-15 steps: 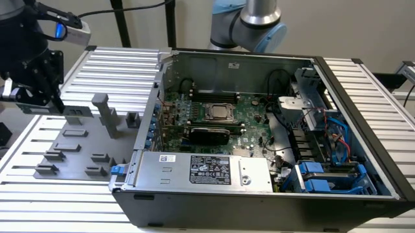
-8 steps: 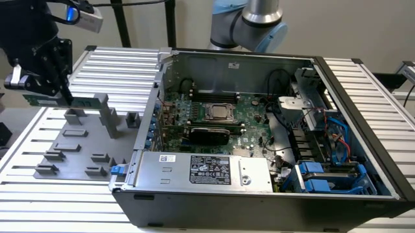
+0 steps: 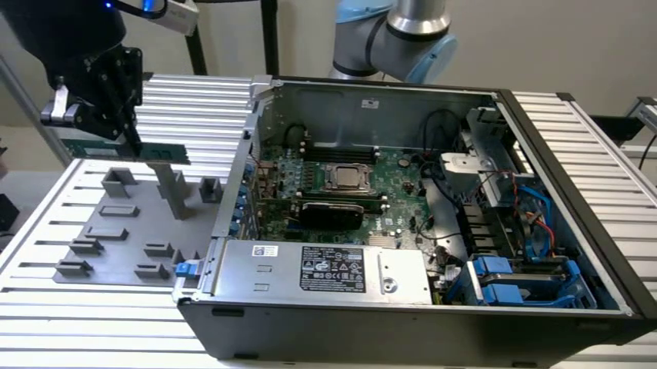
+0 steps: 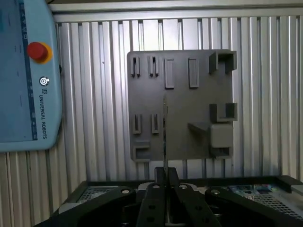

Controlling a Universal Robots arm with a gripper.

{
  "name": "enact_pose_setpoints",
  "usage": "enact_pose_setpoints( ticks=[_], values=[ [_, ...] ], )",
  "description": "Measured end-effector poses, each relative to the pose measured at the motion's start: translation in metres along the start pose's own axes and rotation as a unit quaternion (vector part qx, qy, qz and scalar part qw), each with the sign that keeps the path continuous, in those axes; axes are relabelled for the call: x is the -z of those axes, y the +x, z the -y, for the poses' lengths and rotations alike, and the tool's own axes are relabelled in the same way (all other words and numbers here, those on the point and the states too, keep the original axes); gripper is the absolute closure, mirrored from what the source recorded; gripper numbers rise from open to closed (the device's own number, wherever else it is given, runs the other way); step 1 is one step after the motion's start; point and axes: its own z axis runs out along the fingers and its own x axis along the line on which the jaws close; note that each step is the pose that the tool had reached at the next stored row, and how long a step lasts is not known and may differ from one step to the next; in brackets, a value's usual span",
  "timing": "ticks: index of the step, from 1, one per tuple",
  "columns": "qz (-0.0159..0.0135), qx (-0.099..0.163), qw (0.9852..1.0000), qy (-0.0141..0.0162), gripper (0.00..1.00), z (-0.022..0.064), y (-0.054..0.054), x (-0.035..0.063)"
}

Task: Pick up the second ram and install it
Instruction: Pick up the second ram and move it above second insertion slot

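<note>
Here the gripper [image 4: 165, 178] is clamped on the ram [image 4: 165, 137]: one thin, long green stick, edge-on from the wrist. It hangs above one grey plate [image 4: 182, 90], at ten o'clock in the exterior view; one open case [image 3: 411, 315] lies at three o'clock of the plate.

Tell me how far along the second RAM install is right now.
Pickup looks done: the thin green memory stick is clear of the grey plastic fixture plate, clamped in the black gripper. In hand: the stick hangs above that plate, to the exterior view's left of the open computer case. Left: seating it; it is not yet over the green motherboard.
</note>
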Motion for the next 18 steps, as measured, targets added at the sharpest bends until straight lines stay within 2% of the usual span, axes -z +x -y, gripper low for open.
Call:
enact_pose_setpoints(
  ticks=[5,18],
  values=[
    [0.0013,0.000,1.0000,-0.0001,0.86,0.0226,-0.001,0.0038],
    [0.0090,0.000,1.0000,-0.0005,0.86,0.0813,-0.005,0.0087]
  ],
)
